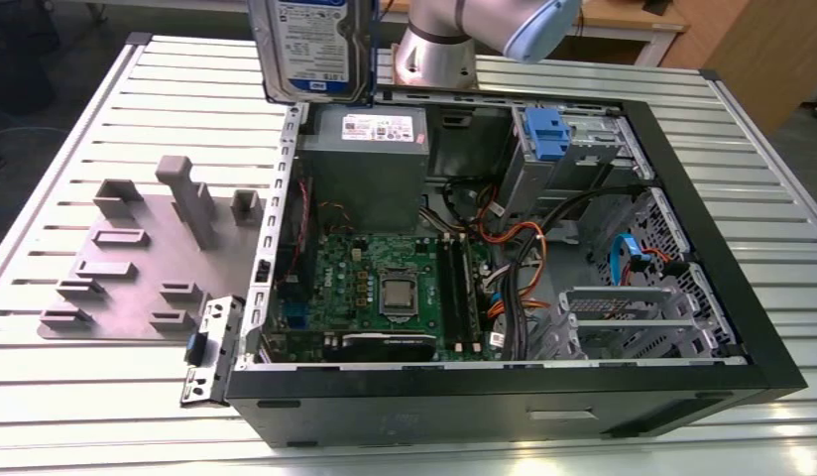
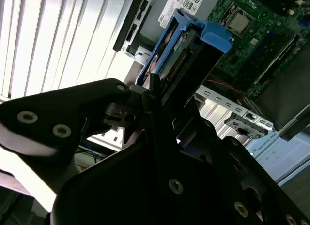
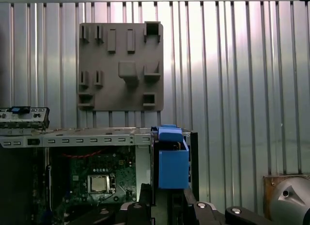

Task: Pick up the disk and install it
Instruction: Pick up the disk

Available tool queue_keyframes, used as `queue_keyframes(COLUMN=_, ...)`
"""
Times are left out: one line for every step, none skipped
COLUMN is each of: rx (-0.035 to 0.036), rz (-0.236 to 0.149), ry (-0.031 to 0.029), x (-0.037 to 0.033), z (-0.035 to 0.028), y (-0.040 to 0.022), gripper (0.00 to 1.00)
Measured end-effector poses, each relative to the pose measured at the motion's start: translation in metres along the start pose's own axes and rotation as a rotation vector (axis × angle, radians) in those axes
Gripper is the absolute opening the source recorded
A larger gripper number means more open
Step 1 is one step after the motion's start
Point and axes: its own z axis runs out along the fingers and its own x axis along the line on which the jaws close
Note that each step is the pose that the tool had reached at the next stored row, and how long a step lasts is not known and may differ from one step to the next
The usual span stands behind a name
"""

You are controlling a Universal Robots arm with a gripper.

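Note:
The disk [image 1: 309, 50], a silver drive with a blue-and-white label, hangs upright in the air above the back left corner of the open computer case [image 1: 726, 297], just over the grey power supply box [image 1: 362, 159]. In the second wrist view my gripper [image 2: 157, 97] is shut on the disk [image 2: 181, 51], its black fingers [image 2: 104, 97] clamped on the blue caddy frame. The first wrist view has the blue caddy end of the disk [image 3: 173, 162] sticking out from my gripper [image 3: 167, 205], over the case's edge.
Inside the case lie the motherboard [image 1: 382, 288], bundled cables [image 1: 515, 258] and a blue-handled caddy [image 1: 546, 134] fixed beside the power supply. A grey fixture plate [image 1: 144, 258] with upright pegs lies on the slatted table [image 1: 91, 397] at the exterior view's left.

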Motion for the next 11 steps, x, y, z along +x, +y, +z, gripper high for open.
queue_keyframes(rx=0.0000, rz=0.000, ry=0.0001, x=-0.0001, z=-0.0001, y=-0.0031, gripper=0.35)
queue_keyframes(rx=-0.0001, rz=0.000, ry=0.0001, x=-0.0003, z=-0.0001, y=-0.0062, gripper=0.35)
queue_keyframes(rx=-0.0001, rz=0.000, ry=0.0001, x=-0.0005, z=-0.0002, y=-0.0097, gripper=0.35)
queue_keyframes(rx=-0.0001, rz=0.000, ry=0.0001, x=-0.0006, z=-0.0002, y=-0.0129, gripper=0.35)
queue_keyframes(rx=-0.0001, rz=0.000, ry=0.0001, x=-0.0007, z=-0.0003, y=-0.0162, gripper=0.35)
queue_keyframes(rx=-0.0001, rz=0.000, ry=0.0001, x=-0.0009, z=-0.0003, y=-0.0196, gripper=0.35)
queue_keyframes(rx=-0.0001, rz=0.000, ry=0.0001, x=-0.0010, z=-0.0003, y=-0.0230, gripper=0.35)
queue_keyframes(rx=-0.0001, rz=0.000, ry=0.0000, x=-0.0012, z=-0.0004, y=-0.0265, gripper=0.35)
queue_keyframes(rx=-0.0001, rz=0.000, ry=0.0001, x=-0.0013, z=-0.0004, y=-0.0300, gripper=0.35)
queue_keyframes(rx=-0.0001, rz=0.000, ry=0.0001, x=-0.0015, z=-0.0005, y=-0.0339, gripper=0.35)
queue_keyframes(rx=-0.0002, rz=0.000, ry=0.0001, x=-0.0017, z=-0.0005, y=-0.0375, gripper=0.35)
